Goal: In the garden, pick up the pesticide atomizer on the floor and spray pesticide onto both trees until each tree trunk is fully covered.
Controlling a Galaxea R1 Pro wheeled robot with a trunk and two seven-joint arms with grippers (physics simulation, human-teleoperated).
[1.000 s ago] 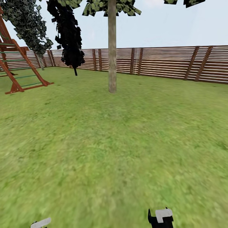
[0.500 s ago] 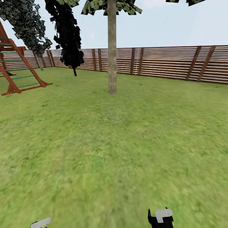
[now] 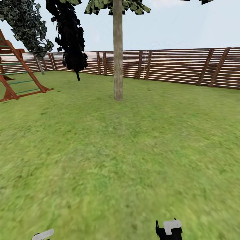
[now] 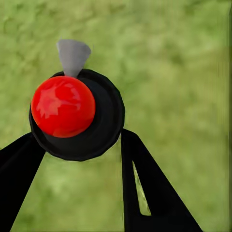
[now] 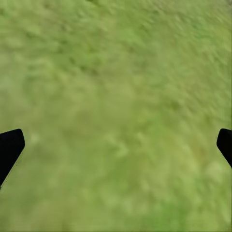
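Atomizer (image 4: 76, 116) sits clamped between left gripper (image 4: 77, 145) jaws, red top outward, likely light, rigid, slick-sided, best held round its dark body; right gripper (image 5: 116, 145) jaws apart over lawn (image 3: 133, 150), tree trunk (image 3: 117, 56) ahead.

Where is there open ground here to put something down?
Open lawn runs from the robot to the tree trunk and right to the fence. It's crowded far left: climbing frame and dark conifer.
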